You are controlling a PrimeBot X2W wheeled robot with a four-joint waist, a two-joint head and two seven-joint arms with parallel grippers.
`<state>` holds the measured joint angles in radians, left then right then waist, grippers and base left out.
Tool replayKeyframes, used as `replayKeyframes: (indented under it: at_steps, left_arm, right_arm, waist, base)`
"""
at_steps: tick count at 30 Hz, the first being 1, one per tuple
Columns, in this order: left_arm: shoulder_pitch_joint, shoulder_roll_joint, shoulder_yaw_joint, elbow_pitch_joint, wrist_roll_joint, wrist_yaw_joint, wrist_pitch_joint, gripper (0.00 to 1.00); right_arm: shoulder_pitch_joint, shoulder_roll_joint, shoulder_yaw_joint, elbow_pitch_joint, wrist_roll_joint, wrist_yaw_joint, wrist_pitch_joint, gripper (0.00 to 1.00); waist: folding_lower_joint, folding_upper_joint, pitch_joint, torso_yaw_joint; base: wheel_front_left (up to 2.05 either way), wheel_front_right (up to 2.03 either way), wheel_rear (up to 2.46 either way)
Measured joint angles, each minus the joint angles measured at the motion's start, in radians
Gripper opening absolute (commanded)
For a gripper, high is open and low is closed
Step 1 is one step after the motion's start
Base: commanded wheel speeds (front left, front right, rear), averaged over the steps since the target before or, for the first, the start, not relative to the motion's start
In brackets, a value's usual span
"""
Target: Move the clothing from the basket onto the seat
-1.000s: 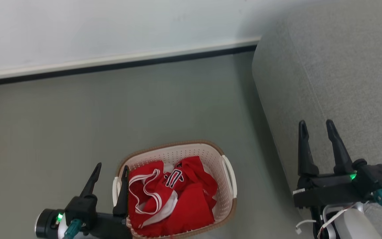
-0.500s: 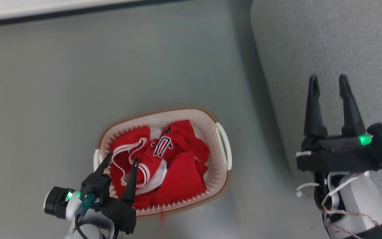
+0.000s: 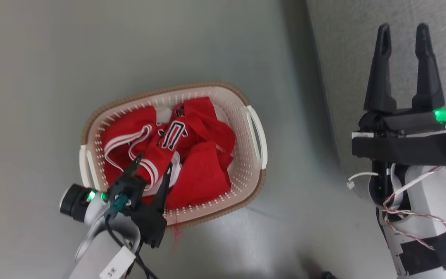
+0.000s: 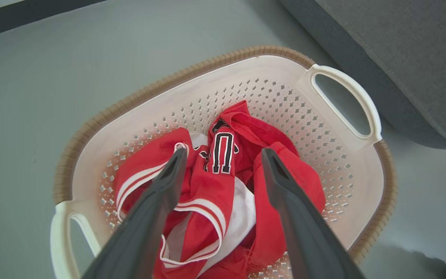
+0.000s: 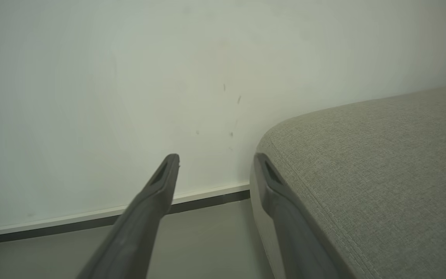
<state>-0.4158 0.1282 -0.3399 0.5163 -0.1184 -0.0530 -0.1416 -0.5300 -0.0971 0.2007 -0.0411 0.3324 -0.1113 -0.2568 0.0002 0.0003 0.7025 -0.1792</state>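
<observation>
Since a second ago the left gripper (image 3: pixel 154 162) has gone from the left rim of the basket (image 3: pixel 161 90) to above the clothing (image 3: pixel 199 174), while the head camera has tipped downward. At the lower left of the head view its two fingers stand spread and empty, tips over the white striped trim; whether they touch the cloth cannot be told. Red clothing lies heaped inside the basket, on the grey floor (image 3: pixel 52 58). Beyond, at the upper right, the right gripper (image 3: pixel 403 26) hovers over the seat (image 3: pixel 343 58), fingers apart, holding nothing.
</observation>
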Motion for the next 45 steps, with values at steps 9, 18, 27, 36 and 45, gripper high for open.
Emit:
replayKeyframes:
  at_steps: [9,18,27,36,45]
  left_arm:
    - [-0.072,-0.007,-0.031,0.104,0.025,-0.009,-0.001,1.00]
    - [-0.136,0.005,-0.021,0.183,0.044,0.004,-0.010,1.00]
    - [-0.204,0.018,-0.015,0.260,0.059,0.019,-0.004,1.00]
    - [-0.233,0.013,-0.017,0.337,0.069,0.055,-0.004,1.00]
    - [-0.260,-0.001,-0.017,0.383,0.078,0.088,-0.026,0.00]
  right_arm:
    - [-0.036,0.008,-0.006,0.023,-0.008,0.003,0.000,1.00]
    - [-0.059,0.020,0.007,0.035,-0.008,0.015,0.000,1.00]
    - [-0.076,0.026,0.006,0.034,-0.008,0.018,0.000,1.00]
    - [-0.076,0.030,-0.003,0.041,-0.017,0.023,0.000,1.00]
    - [-0.079,0.034,-0.006,0.058,-0.021,0.024,0.000,1.00]
  waist:
    - [-0.0001,0.0000,0.110,-0.019]
    - [-0.0002,-0.0001,0.156,-0.045]
    - [-0.0002,-0.0002,0.197,-0.071]
    - [-0.0002,-0.0002,0.217,-0.085]
    - [-0.0002,-0.0003,0.211,-0.086]
  base:
    - [0.00,0.00,0.00]
    - [0.00,0.00,0.00]
    - [0.00,0.00,0.00]
    - [0.00,0.00,0.00]
    - [0.00,0.00,0.00]
